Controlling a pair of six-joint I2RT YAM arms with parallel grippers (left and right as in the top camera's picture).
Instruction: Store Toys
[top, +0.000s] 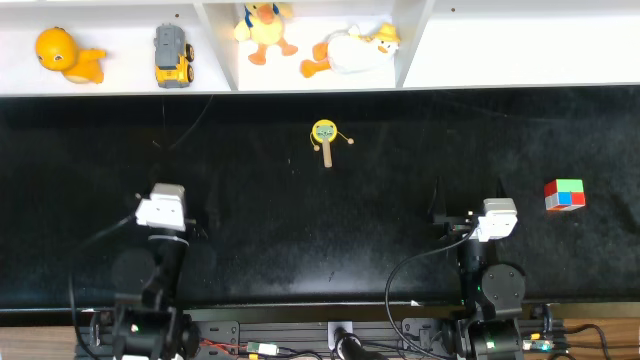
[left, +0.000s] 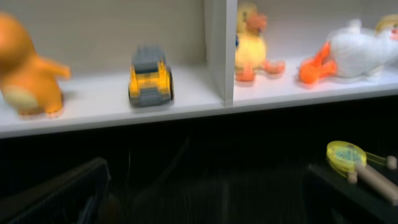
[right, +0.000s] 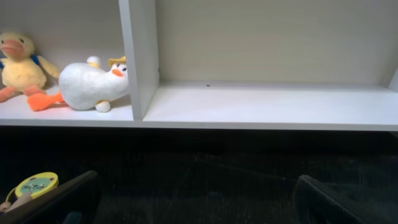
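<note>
Rattle (top: 325, 133) and colour cube (top: 564, 194) lie loose on the black table (top: 250, 200), well apart: 2 toys unstored. 4 toys sit on the shelf (top: 500, 60). Left gripper (left: 205, 202) and right gripper (right: 193, 202) hang empty, fingers apart, though the left's are blurred, so probably.

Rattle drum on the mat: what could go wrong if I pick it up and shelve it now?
The rattle drum lies flat with a thin handle, so a grasp may slip off. The yellow duck and white goose crowd the middle compartment; pushing it in there could topple them.
</note>
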